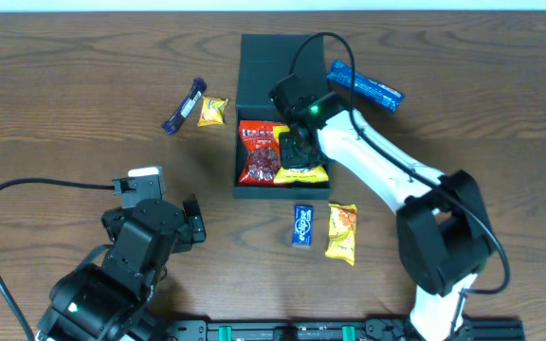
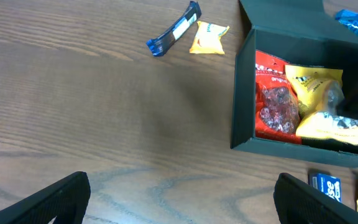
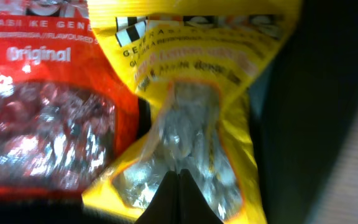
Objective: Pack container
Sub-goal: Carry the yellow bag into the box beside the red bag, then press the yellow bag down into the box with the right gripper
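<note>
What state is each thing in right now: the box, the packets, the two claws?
container: lid open, holding two packets.
red packet: lying in the container.
yellow packet: in the container, beneath the right gripper.
right gripper: shut, tips on the yellow packet.
left gripper: open, empty.
dark blue bar: outside, on the table.
small yellow packet: outside.
bright blue packet: outside.
small blue packet: outside.
orange packet: outside.
</note>
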Controlling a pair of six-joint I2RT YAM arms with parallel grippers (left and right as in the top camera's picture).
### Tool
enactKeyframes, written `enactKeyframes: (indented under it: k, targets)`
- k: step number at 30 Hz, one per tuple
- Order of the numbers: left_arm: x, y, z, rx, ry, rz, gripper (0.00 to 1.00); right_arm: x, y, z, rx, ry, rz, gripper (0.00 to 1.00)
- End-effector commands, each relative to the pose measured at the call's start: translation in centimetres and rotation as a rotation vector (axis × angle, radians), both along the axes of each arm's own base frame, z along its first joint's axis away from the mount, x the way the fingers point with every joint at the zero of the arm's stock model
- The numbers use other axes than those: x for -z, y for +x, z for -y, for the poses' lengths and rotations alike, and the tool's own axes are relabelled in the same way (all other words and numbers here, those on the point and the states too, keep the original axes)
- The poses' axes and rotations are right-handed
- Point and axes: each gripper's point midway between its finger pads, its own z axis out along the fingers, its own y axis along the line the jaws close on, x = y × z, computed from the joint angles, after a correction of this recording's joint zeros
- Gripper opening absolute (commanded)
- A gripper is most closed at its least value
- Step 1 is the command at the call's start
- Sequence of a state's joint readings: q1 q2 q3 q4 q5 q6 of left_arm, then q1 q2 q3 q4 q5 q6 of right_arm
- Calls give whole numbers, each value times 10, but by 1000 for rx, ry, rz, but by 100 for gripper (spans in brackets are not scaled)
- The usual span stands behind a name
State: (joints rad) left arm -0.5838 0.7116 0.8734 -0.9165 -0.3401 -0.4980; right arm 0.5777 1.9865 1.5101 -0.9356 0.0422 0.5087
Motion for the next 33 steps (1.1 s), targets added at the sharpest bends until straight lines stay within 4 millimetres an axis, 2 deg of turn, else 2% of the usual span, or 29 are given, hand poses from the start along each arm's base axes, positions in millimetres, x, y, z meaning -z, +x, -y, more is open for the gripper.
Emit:
enactKeyframes:
  k: [1,7,11,15,19,25,28,33]
  targets:
    - [1,0,-2,-12,2,-1,95,11,4,4,15,-36,8,1]
    - [1,0,-2,-12,1,-1,95,-14,9,2,14,-6,54,1]
    - [1,0,-2,-12,2,-1,95,-4,7,4,14,-20,42,1]
    - [1,0,-2,-12,1,-1,95,11,9,20,26,-108,58,2]
    - [1,0,-2,-12,1,-1,95,11,11,33,36,-173,77,2]
    - [1,0,-2,-12,1,-1,95,12,13,40,51,-185,75,4]
    - [1,0,-2,-12,2,-1,95,12,15,36,52,-166,83,3]
    - [1,0,-2,-12,1,-1,95,14,6,7,56,-28,35,2]
